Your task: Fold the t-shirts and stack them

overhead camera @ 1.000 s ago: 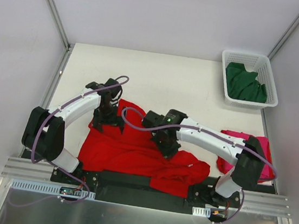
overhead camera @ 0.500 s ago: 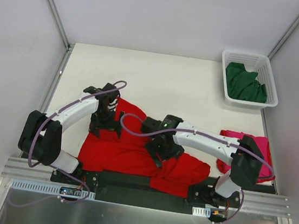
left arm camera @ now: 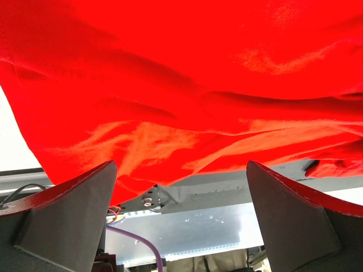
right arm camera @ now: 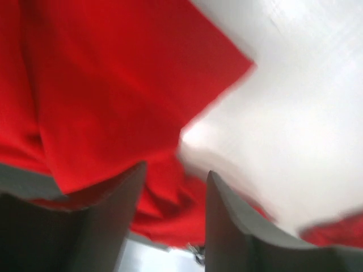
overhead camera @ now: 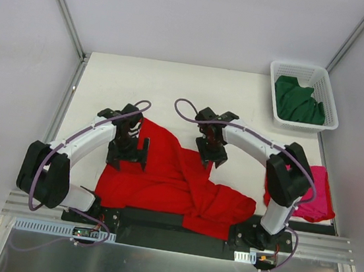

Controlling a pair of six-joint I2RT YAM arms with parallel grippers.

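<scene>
A bright red t-shirt point(overhead camera: 170, 181) lies rumpled and partly folded on the table's near half. It also fills the left wrist view point(left arm camera: 181, 85) and the left of the right wrist view point(right arm camera: 102, 85). My left gripper point(overhead camera: 128, 157) point(left arm camera: 180, 170) hovers over its left part, jaws wide open and empty. At the shirt's far right edge my right gripper point(overhead camera: 211, 158) point(right arm camera: 176, 170) has its jaws apart, with nothing between them. A magenta-pink t-shirt point(overhead camera: 316, 202) lies folded at the right, behind the right arm. A dark green t-shirt point(overhead camera: 298, 102) sits in the basket.
The white lattice basket point(overhead camera: 308, 66) stands at the back right corner. White walls with metal posts enclose the table on three sides. The arms' black base rail point(overhead camera: 171, 224) runs along the near edge, under the red shirt's hem.
My right gripper has opened and let go of the red shirt, then swung from its middle back toward its far right edge. The left gripper shifted slightly nearer, still open.
</scene>
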